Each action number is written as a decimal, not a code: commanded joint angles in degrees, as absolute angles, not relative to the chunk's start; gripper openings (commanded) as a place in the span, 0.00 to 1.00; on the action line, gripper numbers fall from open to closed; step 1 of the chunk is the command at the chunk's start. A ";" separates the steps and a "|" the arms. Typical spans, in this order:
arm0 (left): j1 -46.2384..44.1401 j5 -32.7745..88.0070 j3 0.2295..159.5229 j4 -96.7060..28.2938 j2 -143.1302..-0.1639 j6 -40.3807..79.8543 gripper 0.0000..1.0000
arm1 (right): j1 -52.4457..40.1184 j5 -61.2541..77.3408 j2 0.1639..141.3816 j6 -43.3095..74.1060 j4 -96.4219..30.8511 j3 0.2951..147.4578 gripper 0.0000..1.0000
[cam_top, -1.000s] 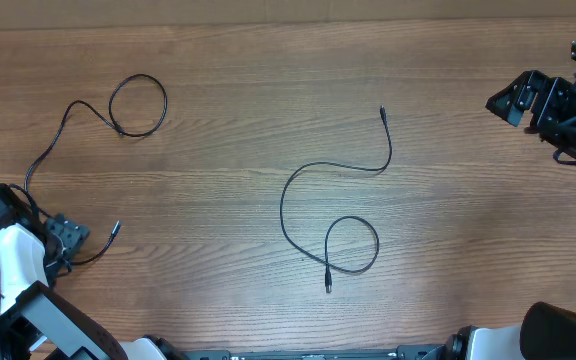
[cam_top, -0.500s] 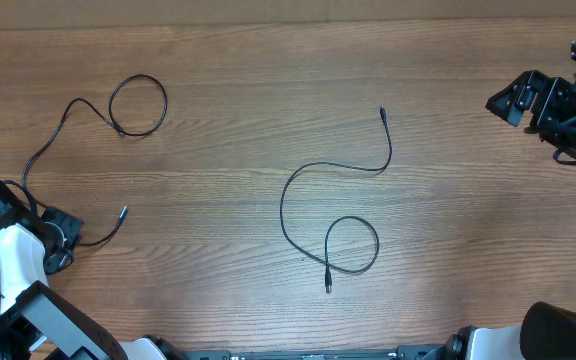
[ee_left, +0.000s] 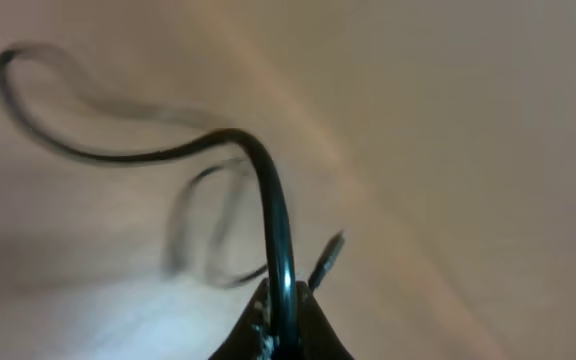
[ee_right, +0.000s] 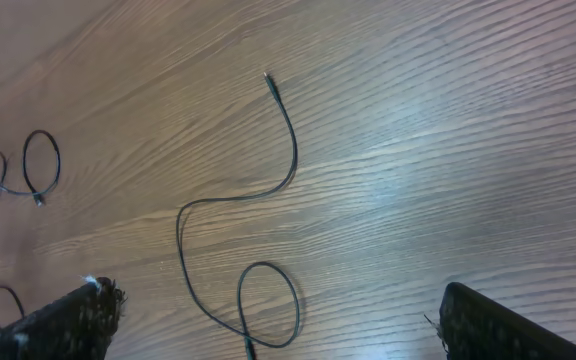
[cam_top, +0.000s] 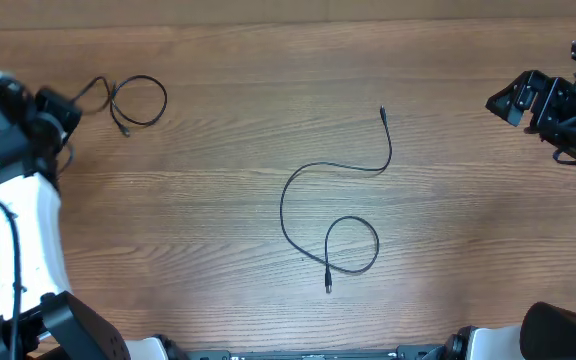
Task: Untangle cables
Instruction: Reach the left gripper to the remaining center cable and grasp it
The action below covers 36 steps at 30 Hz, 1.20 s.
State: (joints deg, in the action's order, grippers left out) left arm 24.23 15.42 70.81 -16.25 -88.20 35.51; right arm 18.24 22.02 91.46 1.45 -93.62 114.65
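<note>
- The left end effector point(cam_top: 56, 110) is shut on the left cable point(cam_top: 140, 104), which is pinched near one end (in the wrist view the cord rises from between the fingertips), at the far-left corner of the worktop point(cam_top: 218, 200).
- From that grip the cord runs rightward into a small loop just beside the end effector.
- The central cable point(cam_top: 298, 190) lies well apart at mid-worktop as an S-curve closing in a loop, its long axis running near to far.
- The right end effector point(cam_top: 515, 100) is held wide open and empty at the far-right edge. It is the nearer one to the central cable's far plug, and nothing stands between.
- The cords are judged to be already separated, with a loop still left in both the held cord and the central cable.
</note>
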 commanded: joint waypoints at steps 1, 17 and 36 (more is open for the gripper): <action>18.76 10.26 71.79 -11.18 -89.84 38.37 0.04 | 17.96 21.43 91.44 0.97 -93.32 114.58 1.00; 12.34 11.11 71.79 -5.96 -111.96 42.26 0.05 | 17.96 21.45 91.44 0.97 -93.54 114.56 1.00; 12.27 25.12 77.12 -14.61 -110.80 33.82 1.00 | 17.96 20.53 91.44 0.99 -91.85 110.59 1.00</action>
